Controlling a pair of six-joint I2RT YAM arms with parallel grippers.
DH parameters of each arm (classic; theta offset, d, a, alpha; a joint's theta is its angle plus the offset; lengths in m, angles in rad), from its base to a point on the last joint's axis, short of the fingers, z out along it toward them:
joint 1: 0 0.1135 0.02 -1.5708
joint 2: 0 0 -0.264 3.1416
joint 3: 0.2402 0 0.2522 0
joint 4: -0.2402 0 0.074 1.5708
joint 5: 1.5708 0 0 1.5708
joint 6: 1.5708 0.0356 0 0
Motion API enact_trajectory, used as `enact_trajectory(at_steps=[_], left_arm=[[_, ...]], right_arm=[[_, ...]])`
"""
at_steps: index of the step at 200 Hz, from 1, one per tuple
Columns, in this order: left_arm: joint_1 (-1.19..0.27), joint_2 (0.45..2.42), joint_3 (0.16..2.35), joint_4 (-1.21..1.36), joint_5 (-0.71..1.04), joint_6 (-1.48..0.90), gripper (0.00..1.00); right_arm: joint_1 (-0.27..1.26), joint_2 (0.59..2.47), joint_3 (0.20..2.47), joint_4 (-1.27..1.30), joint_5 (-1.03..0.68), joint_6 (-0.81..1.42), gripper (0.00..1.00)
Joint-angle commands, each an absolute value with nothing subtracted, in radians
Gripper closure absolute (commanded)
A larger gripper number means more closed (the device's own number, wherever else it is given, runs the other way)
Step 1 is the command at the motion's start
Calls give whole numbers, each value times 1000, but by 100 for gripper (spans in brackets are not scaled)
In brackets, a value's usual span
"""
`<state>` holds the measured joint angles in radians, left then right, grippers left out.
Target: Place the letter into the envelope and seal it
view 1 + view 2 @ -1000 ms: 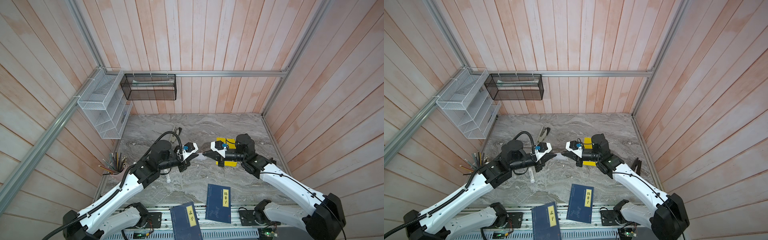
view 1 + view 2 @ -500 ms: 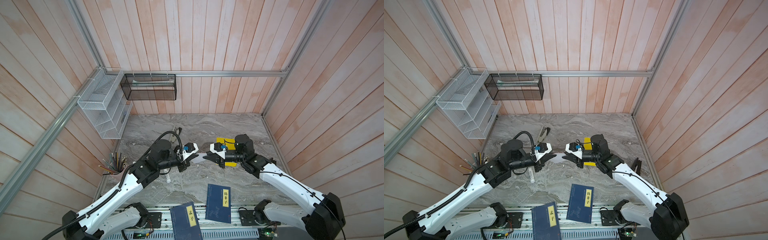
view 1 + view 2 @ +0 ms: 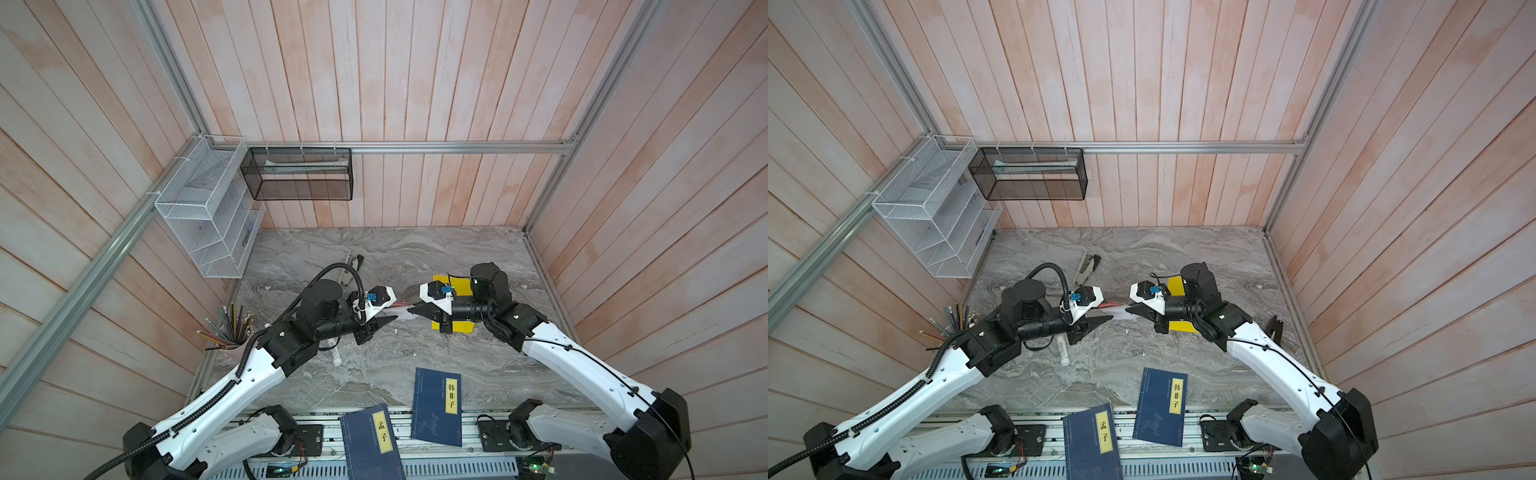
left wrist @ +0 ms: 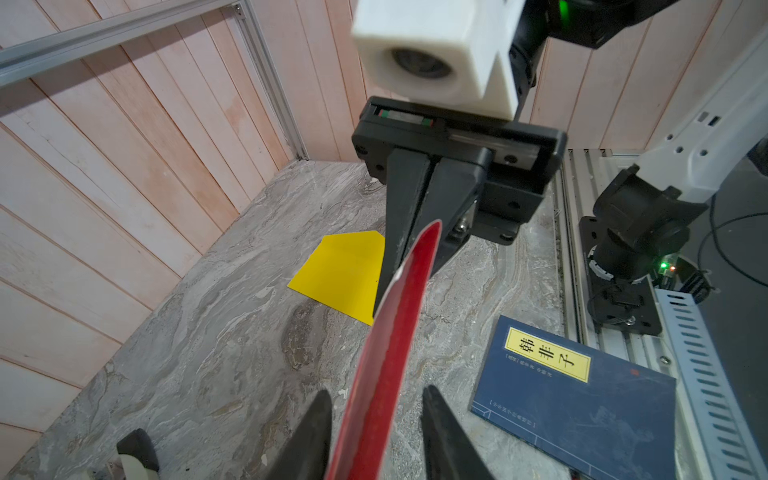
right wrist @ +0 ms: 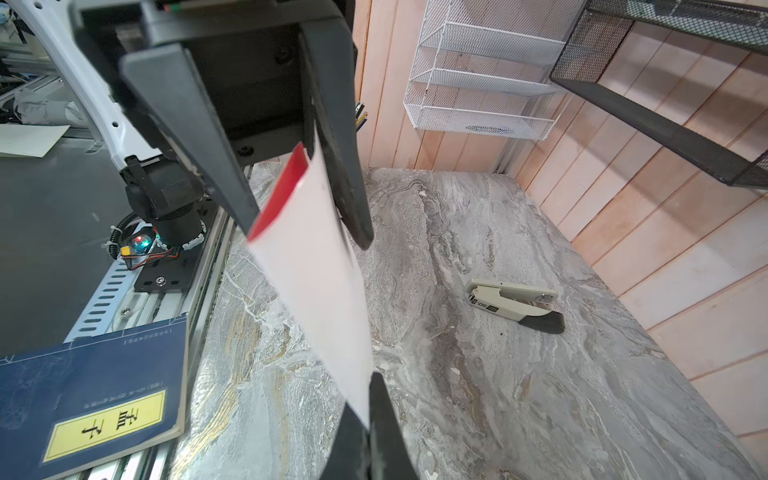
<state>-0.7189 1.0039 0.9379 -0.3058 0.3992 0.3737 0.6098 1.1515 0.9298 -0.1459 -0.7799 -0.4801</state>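
The letter (image 3: pixel 398 308) (image 3: pixel 1116 309) hangs in the air over the middle of the table, red on one face (image 4: pixel 390 353) and white on the other (image 5: pixel 316 282). My right gripper (image 3: pixel 411 309) (image 5: pixel 372 382) is shut on one end of it. My left gripper (image 3: pixel 388 314) (image 4: pixel 377 390) stands open around the other end, its fingers (image 5: pixel 349 166) apart on either side of the sheet. The yellow envelope (image 4: pixel 340 270) (image 3: pixel 457 283) lies flat on the table under my right wrist, partly hidden by that arm in both top views.
Two dark blue books (image 3: pixel 438 409) (image 3: pixel 372 440) lie at the front edge. A stapler (image 5: pixel 515 299) (image 3: pixel 349 268) lies behind my left arm. A pencil cup (image 3: pixel 232 332) and a white tube (image 3: pixel 334 353) sit at the left. A wire rack (image 3: pixel 203 216) and a black mesh basket (image 3: pixel 297 174) hang on the walls.
My left gripper has opened and let go of the letter. My right gripper has stayed nearly in place and shut on the letter's other end.
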Motion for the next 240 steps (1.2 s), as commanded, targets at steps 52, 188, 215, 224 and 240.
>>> enact_trajectory(at_steps=[52, 188, 215, 224, 240], left_arm=[[-720, 1051, 996, -268, 431, 391, 78], [-717, 1011, 976, -266, 431, 392, 100], [-718, 1013, 971, -265, 429, 390, 100], [-718, 1013, 972, -265, 425, 390, 100], [-718, 1008, 972, -263, 419, 393, 100]], right_arm=[[658, 1158, 964, -269, -749, -494, 100], [637, 1149, 898, -251, -759, -487, 99], [636, 1149, 895, -247, -766, -478, 100], [637, 1149, 894, -246, -765, -475, 100], [637, 1146, 889, -247, -766, -467, 86]])
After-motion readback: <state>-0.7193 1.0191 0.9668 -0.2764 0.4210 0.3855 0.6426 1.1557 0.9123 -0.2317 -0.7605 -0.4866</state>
